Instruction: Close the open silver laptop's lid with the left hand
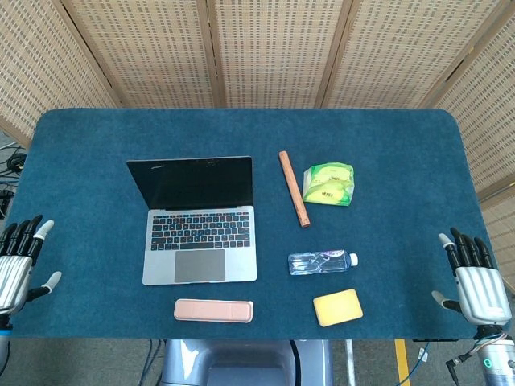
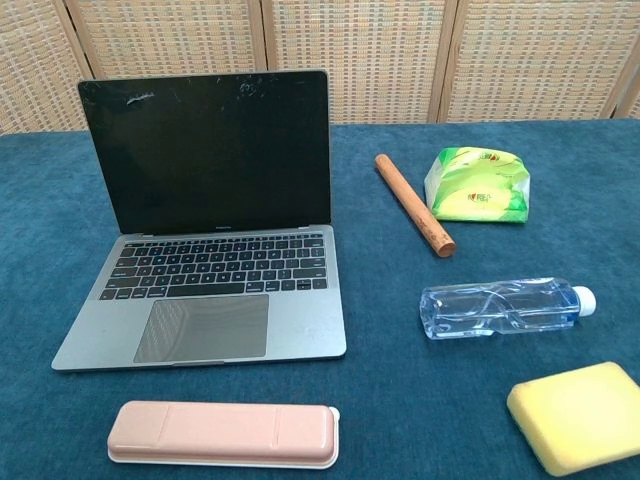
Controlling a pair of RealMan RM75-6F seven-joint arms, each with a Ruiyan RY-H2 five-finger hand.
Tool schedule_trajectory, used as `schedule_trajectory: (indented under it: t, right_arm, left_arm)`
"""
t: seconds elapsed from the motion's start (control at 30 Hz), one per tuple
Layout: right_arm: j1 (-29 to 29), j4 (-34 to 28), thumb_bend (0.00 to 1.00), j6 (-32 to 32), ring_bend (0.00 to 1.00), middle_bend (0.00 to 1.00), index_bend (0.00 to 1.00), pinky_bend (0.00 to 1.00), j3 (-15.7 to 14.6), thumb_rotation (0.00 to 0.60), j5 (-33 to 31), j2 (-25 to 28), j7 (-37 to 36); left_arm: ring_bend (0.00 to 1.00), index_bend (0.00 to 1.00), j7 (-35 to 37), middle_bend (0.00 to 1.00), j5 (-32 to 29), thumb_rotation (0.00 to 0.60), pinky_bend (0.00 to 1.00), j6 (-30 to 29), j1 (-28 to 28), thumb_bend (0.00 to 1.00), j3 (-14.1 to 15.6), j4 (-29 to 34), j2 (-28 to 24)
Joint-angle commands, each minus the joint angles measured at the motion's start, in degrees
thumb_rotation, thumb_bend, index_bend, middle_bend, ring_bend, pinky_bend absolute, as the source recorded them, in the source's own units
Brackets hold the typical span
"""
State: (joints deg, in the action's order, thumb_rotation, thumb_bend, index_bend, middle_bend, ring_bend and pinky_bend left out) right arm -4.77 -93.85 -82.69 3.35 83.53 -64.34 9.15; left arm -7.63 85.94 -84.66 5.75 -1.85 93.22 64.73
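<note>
Blue table (image 1: pixel 96 137), open silver laptop (image 1: pixel 199 241), pink case (image 1: pixel 213 310), wooden stick (image 1: pixel 294 188), green packet (image 1: pixel 328 184), water bottle (image 1: pixel 322 261), yellow sponge (image 1: pixel 337 307)

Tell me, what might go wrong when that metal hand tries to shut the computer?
The left hand waits open at the table edge, well away from the laptop, so a long reach could miss the lid's top edge. The pink case lies just before the laptop; a low sweep might knock it. Pushing the upright screen too hard could slide the whole laptop.

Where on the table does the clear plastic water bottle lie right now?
In the head view, the clear plastic water bottle lies on its side right of the open silver laptop, between the wooden rolling pin and the yellow sponge.
</note>
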Motion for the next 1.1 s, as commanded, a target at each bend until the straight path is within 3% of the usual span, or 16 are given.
schedule_trajectory:
  t: [0.03, 0.83, 1.1]
  right_arm:
    - [-0.03, -0.03, 0.05, 0.04, 0.00, 0.00, 0.00, 0.00, 0.02, 0.600, -0.06, -0.08, 0.17]
    - [0.03, -0.05, 0.05, 0.30, 0.00, 0.00, 0.00, 0.00, -0.07, 0.600, -0.26, -0.05, -0.54]
    - [0.02, -0.11, 0.05, 0.40, 0.00, 0.00, 0.00, 0.00, -0.05, 0.600, -0.40, -0.02, -0.56]
  left_arm:
    - [0.00, 0.00, 0.12, 0.00, -0.16, 0.600, 0.00, 0.23, 0.06, 0.28, 0.00, -0.10, -0.01]
    - [0.00, 0.00, 0.75, 0.00, -0.73, 0.600, 0.00, 1.59, 0.57, 0.28, 0.02, 0.60, -0.30]
    - [0.00, 0.00, 0.25, 0.00, -2.41, 0.600, 0.00, 4.60, 2.36, 0.28, -0.87, 2.77, -0.90]
